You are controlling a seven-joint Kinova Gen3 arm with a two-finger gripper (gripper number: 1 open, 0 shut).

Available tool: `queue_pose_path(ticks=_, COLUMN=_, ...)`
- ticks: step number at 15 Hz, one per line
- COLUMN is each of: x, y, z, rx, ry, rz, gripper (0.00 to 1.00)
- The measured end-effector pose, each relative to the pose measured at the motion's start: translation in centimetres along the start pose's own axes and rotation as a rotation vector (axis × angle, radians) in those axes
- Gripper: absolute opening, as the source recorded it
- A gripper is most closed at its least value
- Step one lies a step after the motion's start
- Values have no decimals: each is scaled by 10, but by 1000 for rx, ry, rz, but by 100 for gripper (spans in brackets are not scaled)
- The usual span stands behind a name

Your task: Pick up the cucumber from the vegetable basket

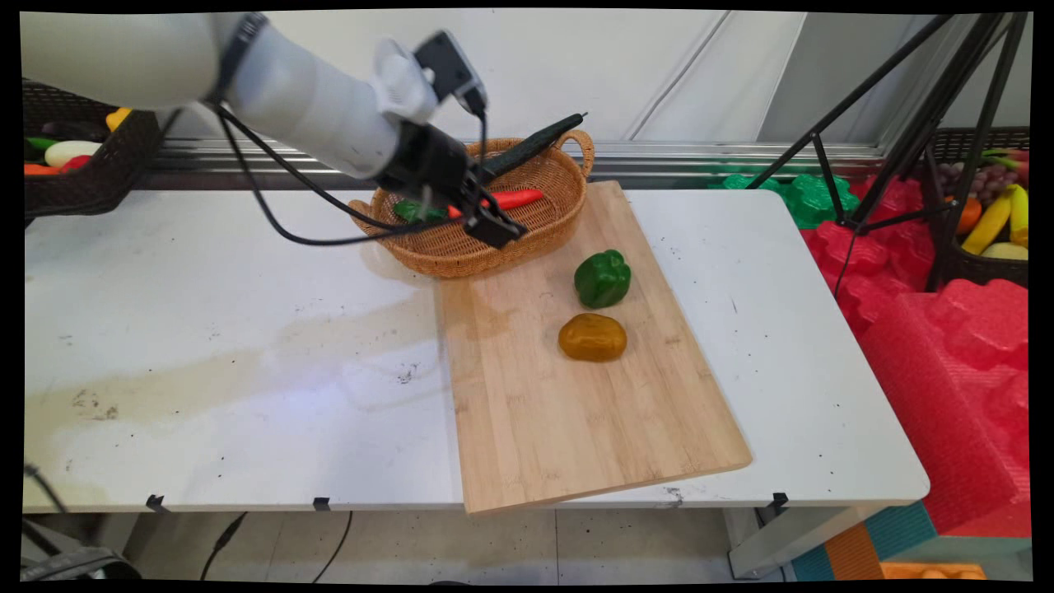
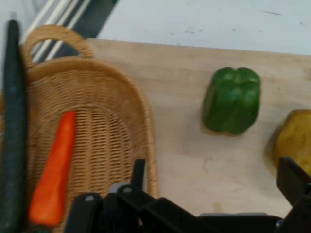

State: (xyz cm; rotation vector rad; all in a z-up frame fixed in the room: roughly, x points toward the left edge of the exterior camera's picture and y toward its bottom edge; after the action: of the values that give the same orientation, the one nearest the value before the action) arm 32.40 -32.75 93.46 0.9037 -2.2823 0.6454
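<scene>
My gripper (image 1: 499, 227) hangs open over the near right rim of a wicker basket (image 1: 539, 235), with nothing between its fingers. In the basket lie an orange-red carrot (image 1: 517, 198), a green vegetable (image 1: 414, 212) partly hidden by the hand, and a long dark cucumber (image 1: 535, 143) leaning on the far rim. A wooden cutting board (image 1: 568, 428) carries a green bell pepper (image 1: 603, 278) and a brownish-yellow potato (image 1: 593, 337). In the hand view the gripper (image 2: 214, 179) spans the basket wall (image 2: 141, 111) and the bare board, with the carrot (image 2: 53, 177), cucumber (image 2: 13, 131), pepper (image 2: 232, 99) and potato (image 2: 296, 141) around it.
A dark basket (image 1: 82, 177) of vegetables stands at the back left. Off the table's right end are a black tripod (image 1: 897, 132), red foam blocks (image 1: 947, 346) and a basket of fruit (image 1: 988, 218). The white table (image 1: 206, 346) is stained left of the board.
</scene>
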Motion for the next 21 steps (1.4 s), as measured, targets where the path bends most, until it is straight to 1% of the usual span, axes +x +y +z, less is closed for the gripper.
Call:
queue_pose_path(ticks=1, x=-1, y=-4, z=-5, rx=11, ry=4, rz=-8, gripper=100)
queue_pose_path(ticks=5, x=2, y=-32, z=-25, rx=88, ry=18, rz=-54, gripper=100)
queue_pose_path(ticks=7, x=7, y=-48, z=-25, rx=132, ry=15, rz=-70, gripper=100)
queue_pose_path(ticks=9, x=11, y=-60, z=-20, rx=160, ry=10, rz=-82, gripper=100)
queue_pose_path(ticks=10, x=13, y=-67, z=-15, rx=175, ry=5, rz=-88, gripper=100)
queue_pose_path(ticks=14, x=18, y=-91, z=9, rx=216, ry=-15, rz=-100, gripper=100)
queue_pose_path(ticks=17, x=20, y=-105, z=31, rx=234, ry=-31, rz=-107, gripper=100)
queue_pose_path(ticks=21, x=20, y=-126, z=80, rx=249, ry=-62, rz=-114, gripper=100)
